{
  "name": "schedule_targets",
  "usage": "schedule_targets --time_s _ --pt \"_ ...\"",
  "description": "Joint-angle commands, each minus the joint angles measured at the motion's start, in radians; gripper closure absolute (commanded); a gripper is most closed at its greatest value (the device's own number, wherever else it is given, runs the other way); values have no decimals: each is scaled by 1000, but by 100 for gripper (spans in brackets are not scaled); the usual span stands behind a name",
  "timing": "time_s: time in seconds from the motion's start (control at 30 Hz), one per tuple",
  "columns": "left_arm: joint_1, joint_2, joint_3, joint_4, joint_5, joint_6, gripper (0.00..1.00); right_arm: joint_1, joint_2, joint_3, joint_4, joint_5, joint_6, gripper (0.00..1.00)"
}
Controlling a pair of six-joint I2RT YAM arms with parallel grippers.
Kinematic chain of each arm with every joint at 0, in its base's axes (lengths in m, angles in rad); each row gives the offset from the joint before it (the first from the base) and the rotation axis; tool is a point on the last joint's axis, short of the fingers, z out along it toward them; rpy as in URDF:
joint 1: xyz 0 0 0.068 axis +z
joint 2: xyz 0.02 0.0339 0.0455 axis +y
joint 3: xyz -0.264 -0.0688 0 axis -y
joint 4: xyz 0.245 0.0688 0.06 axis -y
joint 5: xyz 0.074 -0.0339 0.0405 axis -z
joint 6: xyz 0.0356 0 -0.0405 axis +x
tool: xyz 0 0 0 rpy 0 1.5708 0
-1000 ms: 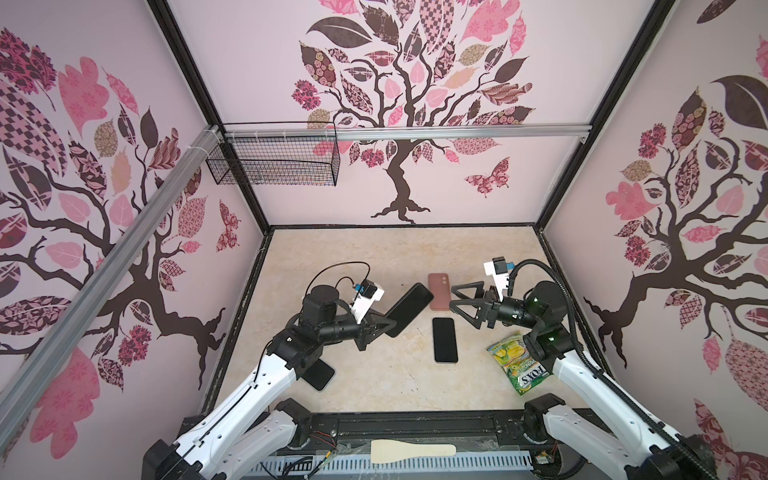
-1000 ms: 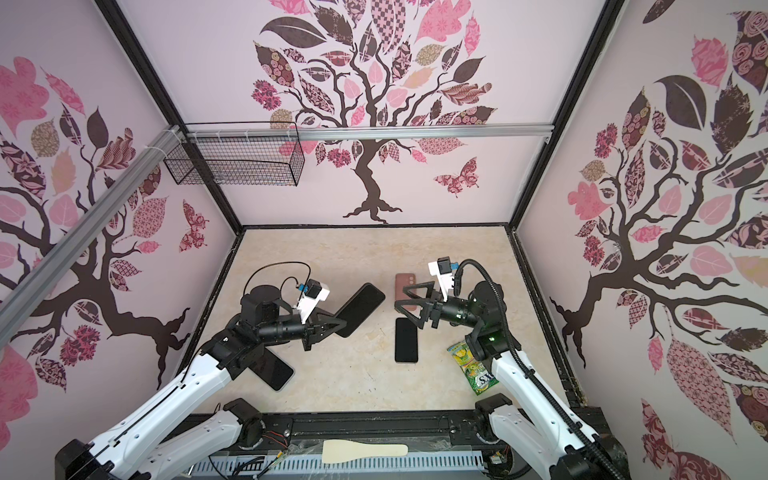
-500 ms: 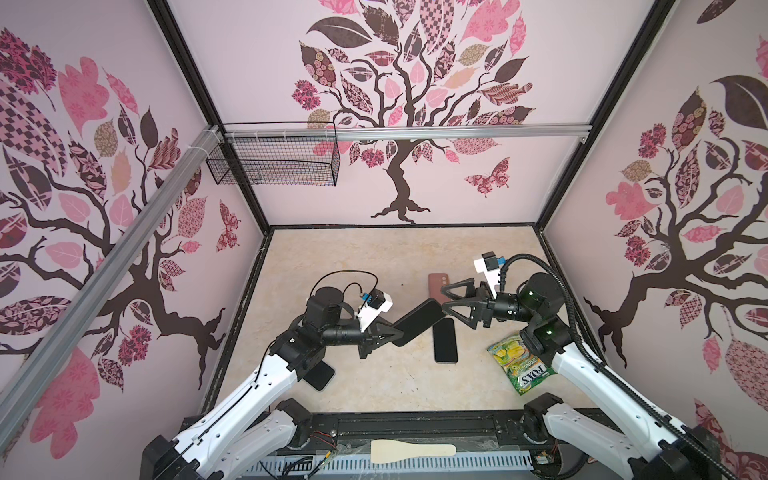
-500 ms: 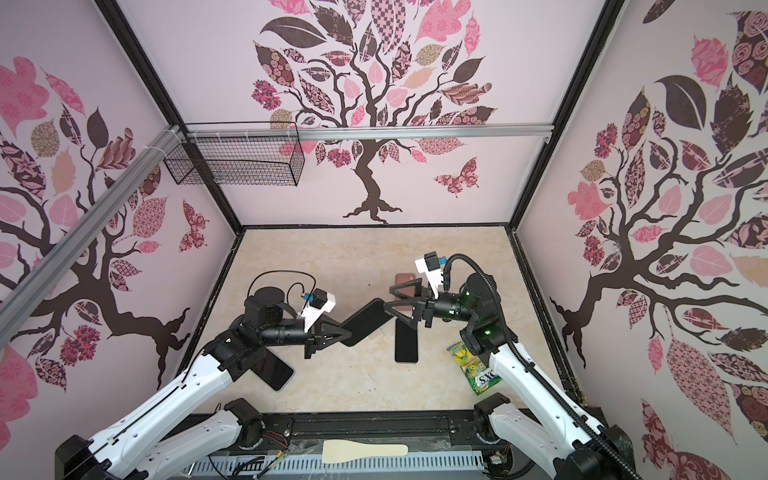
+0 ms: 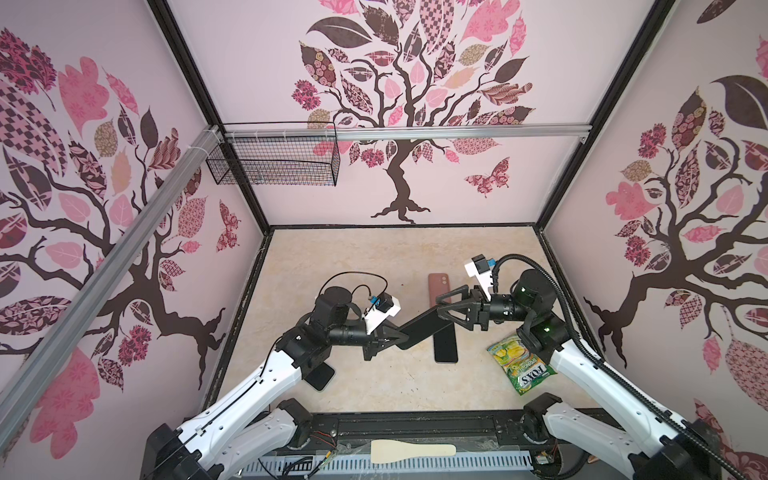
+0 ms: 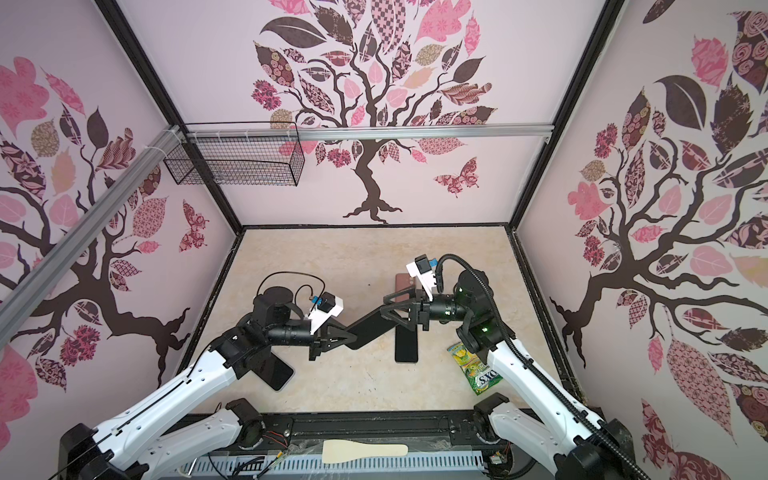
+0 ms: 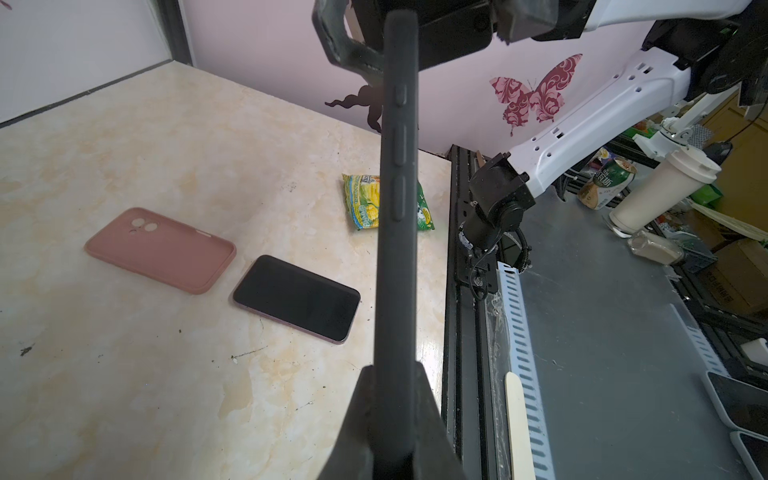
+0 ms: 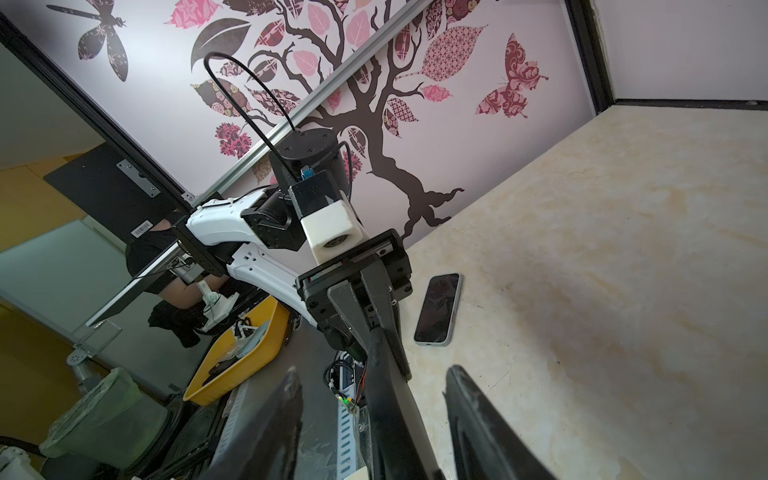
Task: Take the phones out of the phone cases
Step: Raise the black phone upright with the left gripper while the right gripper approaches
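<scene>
**A:** What's new?

**B:** The left fingers (image 7: 361, 424) stay clenched on the near end of the black matte-cased slab phone (image 7: 397, 249), held edge-up above the marbled beige surface (image 7: 124, 374). The right fingers (image 8: 274, 415) have swung in, straddling its far end, not yet touching.

**A:** Meaning?

**B:** Likely a two-handed peel.

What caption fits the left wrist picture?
Left gripper holds a cased phone; pink case and bare phone lie flat.
</scene>
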Motion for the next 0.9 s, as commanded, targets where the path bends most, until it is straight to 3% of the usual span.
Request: schedule_targets --time_s 0.0,0.87 --pt "-5 -18 49 79 14 10 100 2 8 21 8 -29 26 48" --pt "-17 -17 47 123 -6 -22 100 32 78 18 92 -33 135 69"
